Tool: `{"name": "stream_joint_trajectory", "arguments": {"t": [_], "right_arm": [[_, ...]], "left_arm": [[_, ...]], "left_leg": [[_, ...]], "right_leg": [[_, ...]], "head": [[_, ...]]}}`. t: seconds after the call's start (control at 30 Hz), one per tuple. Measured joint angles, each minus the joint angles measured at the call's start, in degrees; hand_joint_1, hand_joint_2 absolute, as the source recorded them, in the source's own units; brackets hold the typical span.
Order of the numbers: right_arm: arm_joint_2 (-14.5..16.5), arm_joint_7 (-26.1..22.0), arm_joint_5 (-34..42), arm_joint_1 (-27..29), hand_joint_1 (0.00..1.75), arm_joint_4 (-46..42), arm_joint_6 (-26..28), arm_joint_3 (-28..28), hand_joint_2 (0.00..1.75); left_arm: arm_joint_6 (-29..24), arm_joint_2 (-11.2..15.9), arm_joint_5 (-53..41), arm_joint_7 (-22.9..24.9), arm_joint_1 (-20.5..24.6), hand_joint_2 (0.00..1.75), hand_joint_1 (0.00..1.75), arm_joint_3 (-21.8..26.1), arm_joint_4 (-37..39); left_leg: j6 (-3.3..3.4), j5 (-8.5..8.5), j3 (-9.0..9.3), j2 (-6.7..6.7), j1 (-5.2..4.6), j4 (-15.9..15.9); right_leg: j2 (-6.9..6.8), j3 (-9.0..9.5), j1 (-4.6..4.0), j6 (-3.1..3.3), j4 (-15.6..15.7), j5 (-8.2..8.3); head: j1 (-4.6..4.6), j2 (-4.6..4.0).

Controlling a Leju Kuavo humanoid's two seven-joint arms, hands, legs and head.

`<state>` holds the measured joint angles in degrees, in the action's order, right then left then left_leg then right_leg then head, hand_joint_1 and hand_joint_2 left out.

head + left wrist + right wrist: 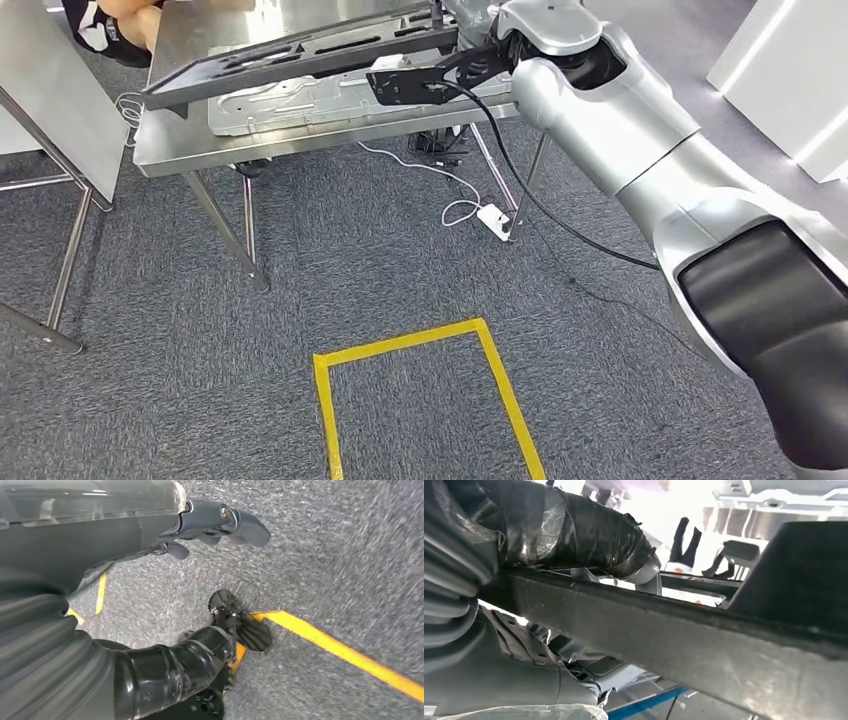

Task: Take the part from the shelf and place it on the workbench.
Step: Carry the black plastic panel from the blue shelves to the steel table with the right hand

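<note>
Fingers [574, 535] of our right hand [549, 580] are wrapped over the edge of the black frame part [300, 55], thumb side below it, so we're holding it. In the right wrist view the part's dark bar runs straight across between the taped fingers and the ribbed grey cover.

From the head view, the part is a long, flat black frame with slots. It sits tilted over the steel table [180, 150]: the end at our hand is higher, the far end points toward the table's left corner. We can't tell whether that low end touches the tabletop. Under it on the table lies a flat grey metal panel [300, 105].

Our right arm [640, 150] reaches up and forward from the lower right. A black cable [540, 205] loops off the wrist area and hangs down past the table edge.

Left hand [220, 525] hangs low over the carpet. Its fingers [245, 527] are loosely curled and apart, holding nothing.

Floor is grey carpet [400, 270] with a yellow tape rectangle [420, 345] marked on it, just in front of us. A white power strip [495, 218] with a white cord lies on the carpet under the table's right side. A second steel table [50, 90] stands at the left. A person's arm [125, 20] shows at the top left behind the table.
</note>
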<state>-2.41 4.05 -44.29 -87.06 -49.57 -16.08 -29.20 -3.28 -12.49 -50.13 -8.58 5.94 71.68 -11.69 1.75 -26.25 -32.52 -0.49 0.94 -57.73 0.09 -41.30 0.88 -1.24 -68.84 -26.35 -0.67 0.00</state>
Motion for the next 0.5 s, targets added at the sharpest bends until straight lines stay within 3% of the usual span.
{"name": "stream_joint_trajectory", "arguments": {"t": [0.07, 0.17, 0.27, 0.37, 0.4, 0.43, 0.5], "right_arm": [[0.0, 0.0, 0.0, -0.1, 1.75, 0.2, 0.0, 0.0, 1.75], [0.1, -0.1, -0.1, -0.1, 1.75, 0.4, 0.1, 0.0, 1.75], [0.2, -0.1, -0.1, -0.1, 1.75, 0.5, 0.1, 0.0, 1.75], [0.2, -0.1, -0.2, 0.1, 1.75, 0.9, 0.1, 0.0, 1.75], [0.2, -0.2, -0.2, 0.2, 1.75, 1.0, 0.1, 0.0, 1.75], [0.2, -0.3, -0.2, 0.4, 1.75, 1.1, 0.1, 0.0, 1.75], [0.3, -0.3, -0.2, 0.6, 1.75, 1.2, 0.1, 0.0, 1.75]], "left_arm": [[0.0, -0.1, 0.1, 0.1, -0.1, 1.75, 0.00, 0.1, 0.0], [0.0, -0.1, 0.1, 0.2, 0.0, 1.75, 0.00, 0.2, 0.0], [0.0, -0.1, 0.1, 0.3, 0.0, 1.75, 0.00, 0.2, 0.0], [-0.1, -0.1, 0.1, 0.3, 0.0, 1.75, 0.00, 0.3, 0.0], [-0.1, -0.1, 0.1, 0.3, 0.0, 1.75, 0.00, 0.3, 0.0], [-0.1, -0.1, 0.1, 0.4, 0.0, 1.75, 0.00, 0.3, 0.0], [-0.1, -0.1, 0.1, 0.4, 0.0, 1.75, 0.00, 0.3, 0.0]], "left_leg": [[-0.44, -0.90, 0.42, -0.11, -0.11, -0.4], [-1.34, -1.42, 0.32, -0.15, -0.22, -0.5], [-2.16, -2.92, -0.56, 0.07, -0.12, -2.7], [-2.67, -6.57, -6.32, 0.17, -0.04, -13.1], [-2.75, -6.80, -8.26, 0.17, -0.02, -15.8], [-2.76, -5.78, -9.26, 0.18, -0.02, -16.4], [-2.56, -0.67, -7.94, 0.20, -0.02, -10.8]], "right_leg": [[-0.03, 2.66, -0.27, 0.37, 6.8, 3.19], [0.08, 3.72, -0.68, 1.02, 9.2, 2.79], [0.12, 4.58, -0.28, 1.81, 9.8, 2.50], [0.15, 5.53, -0.28, 2.45, 10.1, 1.82], [0.18, 5.91, -0.34, 2.52, 10.1, 1.49], [0.22, 6.37, -0.38, 2.51, 10.0, 1.12], [0.25, 7.53, -0.40, 2.39, 9.9, 0.25]], "head": [[0.00, 0.00], [0.00, 0.00], [-0.04, 0.00], [-0.04, 0.00], [-0.04, 0.00], [-0.04, 0.00], [-0.04, 0.00]]}}
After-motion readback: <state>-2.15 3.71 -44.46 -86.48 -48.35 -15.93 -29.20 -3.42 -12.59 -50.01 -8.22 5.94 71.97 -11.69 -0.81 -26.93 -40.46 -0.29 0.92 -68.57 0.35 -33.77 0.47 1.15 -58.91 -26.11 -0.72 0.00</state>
